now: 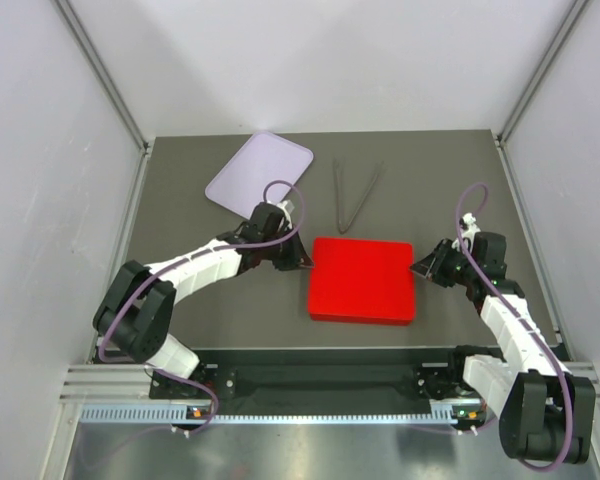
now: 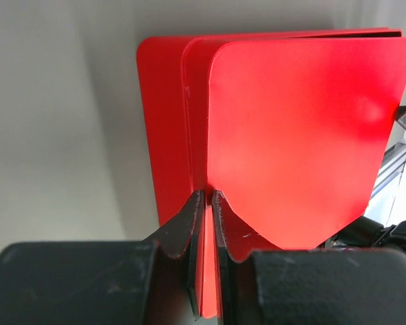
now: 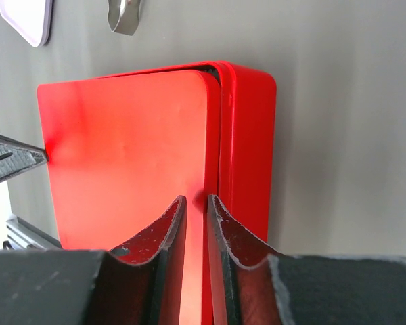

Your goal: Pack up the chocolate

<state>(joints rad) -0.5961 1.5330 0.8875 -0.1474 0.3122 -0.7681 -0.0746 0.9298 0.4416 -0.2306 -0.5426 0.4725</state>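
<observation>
Chocolate out of sight, lid on the red box

Chocolate does not show in any of my views, so I cannot tell where it is. If it is in the red box [image 3: 252, 149], the lid [image 1: 362, 275] hides it, because the lid covers the whole top and I cannot see inside.

The box lies flat in the middle of the dark table [image 1: 230, 310], between my two arms.

My left pincer [image 2: 206, 196] is at the left side of the box. Its two fingers are almost closed and they pinch the thin edge of the lid.

My right pincer [image 3: 196, 200] is at the right side. Its fingers are also nearly closed, with the lid's edge squeezed between them. So I hold the lid from both sides.

Farther back on the table lies a flat purple tray [image 1: 258, 172], on the left. Just beside it, to the right, lie thin metal tongs [image 1: 355, 195]. Both are apart from the box.
</observation>
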